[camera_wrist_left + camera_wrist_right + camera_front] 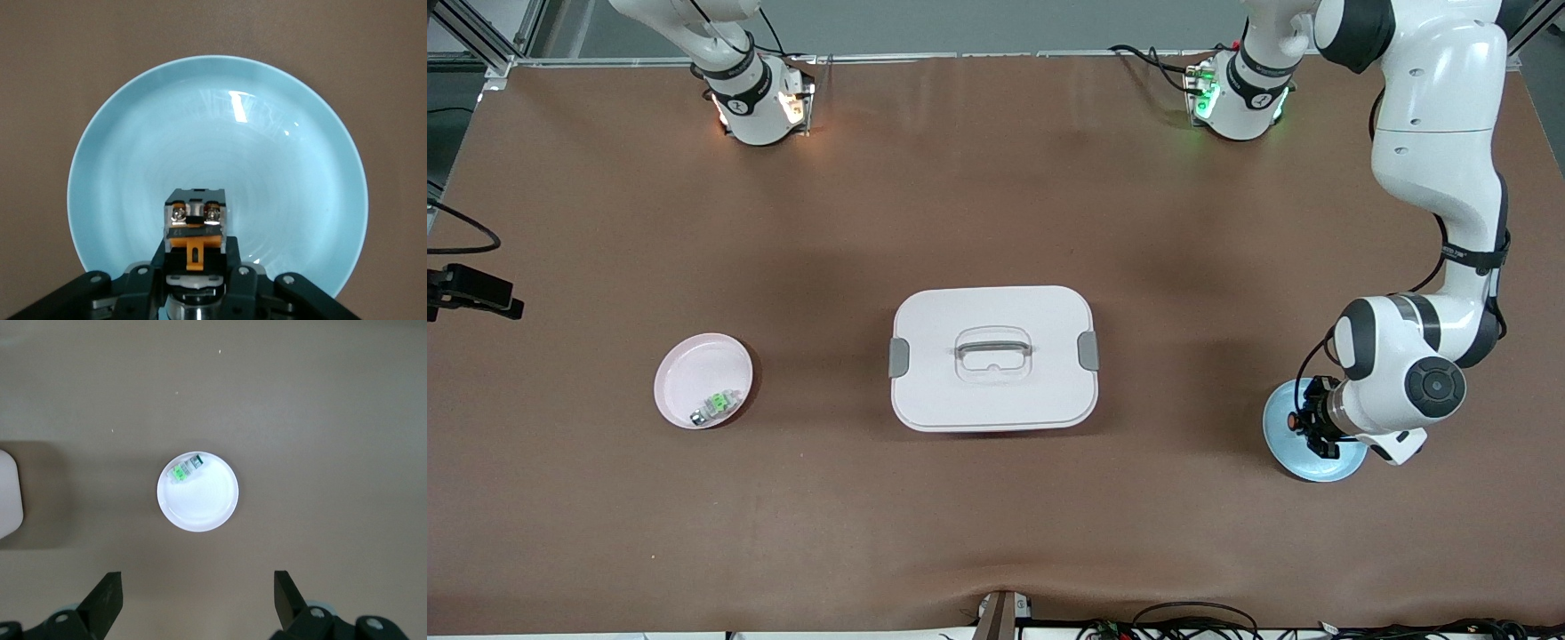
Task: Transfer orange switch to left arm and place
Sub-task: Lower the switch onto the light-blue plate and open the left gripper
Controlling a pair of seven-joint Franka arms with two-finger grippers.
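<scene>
My left gripper (1310, 423) is low over the blue plate (1319, 468), shut on the orange switch (1291, 421). In the left wrist view the switch (195, 227) is a black and clear block with an orange tab, clamped in the left gripper (197, 252) above the blue plate (220, 133). Whether it touches the plate, I cannot tell. The white box (993, 356) sits mid-table between the two plates. My right gripper (198, 600) is at the left edge of the front view; its own view shows it open and empty, high over the pink plate (200, 503).
The pink plate (694, 366), toward the right arm's end of the table, holds a green-and-silver part (719, 404), which the right wrist view shows as a green part (183, 471). A corner of the box (8, 495) shows at that view's edge. A camera mount (467, 289) sits at the table edge.
</scene>
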